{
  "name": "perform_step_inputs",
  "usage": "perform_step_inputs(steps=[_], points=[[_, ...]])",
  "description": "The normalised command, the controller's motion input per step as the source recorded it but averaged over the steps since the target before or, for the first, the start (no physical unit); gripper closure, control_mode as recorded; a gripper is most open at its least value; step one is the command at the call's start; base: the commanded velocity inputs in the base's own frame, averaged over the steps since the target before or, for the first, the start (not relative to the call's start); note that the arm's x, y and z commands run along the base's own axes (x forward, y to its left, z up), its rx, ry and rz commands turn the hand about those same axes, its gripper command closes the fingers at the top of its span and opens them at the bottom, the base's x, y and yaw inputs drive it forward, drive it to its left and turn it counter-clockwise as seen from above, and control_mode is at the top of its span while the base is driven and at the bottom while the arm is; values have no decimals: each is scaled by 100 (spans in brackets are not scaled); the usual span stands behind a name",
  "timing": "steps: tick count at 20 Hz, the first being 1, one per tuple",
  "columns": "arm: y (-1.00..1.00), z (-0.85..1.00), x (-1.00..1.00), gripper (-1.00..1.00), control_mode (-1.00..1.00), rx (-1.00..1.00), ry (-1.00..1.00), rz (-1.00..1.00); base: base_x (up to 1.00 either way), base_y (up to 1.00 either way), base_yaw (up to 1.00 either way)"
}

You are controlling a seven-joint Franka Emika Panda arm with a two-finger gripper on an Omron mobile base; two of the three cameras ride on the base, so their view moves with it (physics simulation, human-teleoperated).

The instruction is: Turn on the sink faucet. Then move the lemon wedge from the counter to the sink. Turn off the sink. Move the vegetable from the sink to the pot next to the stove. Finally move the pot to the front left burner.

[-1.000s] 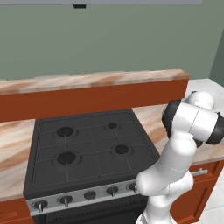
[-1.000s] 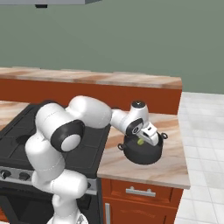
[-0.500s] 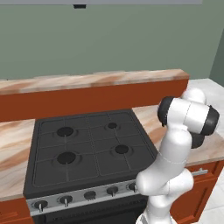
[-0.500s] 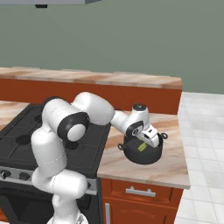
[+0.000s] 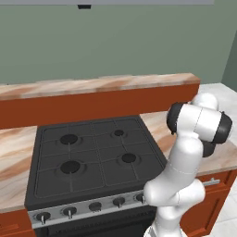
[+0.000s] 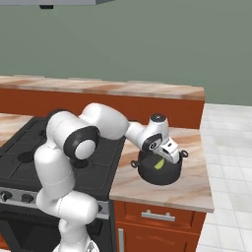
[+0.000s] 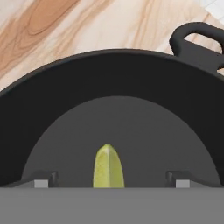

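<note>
The black pot stands on the counter just right of the stove. The yellow-green lemon wedge lies inside it. My gripper hangs over the pot's mouth, tilted down into it. In the hand view the wedge rests on the pot's grey bottom between my two fingertips, which stand far apart and touch nothing. My gripper is open. One pot handle shows at the upper right. The sink and faucet are out of view.
The stove has four burners, and its front left burner is bare. Black knobs line its silver front. A raised wooden ledge runs behind the counter. My elbow bulks over the counter's right part.
My jaws have opened wide and let go of the lemon wedge, which now lies in the pot. The arm's elbow has swung a little up and to the right.
</note>
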Motion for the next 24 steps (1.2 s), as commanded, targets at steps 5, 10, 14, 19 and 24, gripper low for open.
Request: perform_step_inputs(steps=[5, 10, 14, 19, 24], points=[[19, 38, -15, -100, -100, 0, 0, 0, 0, 0, 0], [24, 32, -25, -100, -100, -2, 0, 2, 0, 0, 0], [42, 22, -25, -100, -100, -3, 0, 7, 0, 0, 0], [52, 13, -25, -100, -100, -4, 2, 13, 0, 0, 0], [53, 3, -19, -100, -100, -5, 3, 14, 0, 0, 0]])
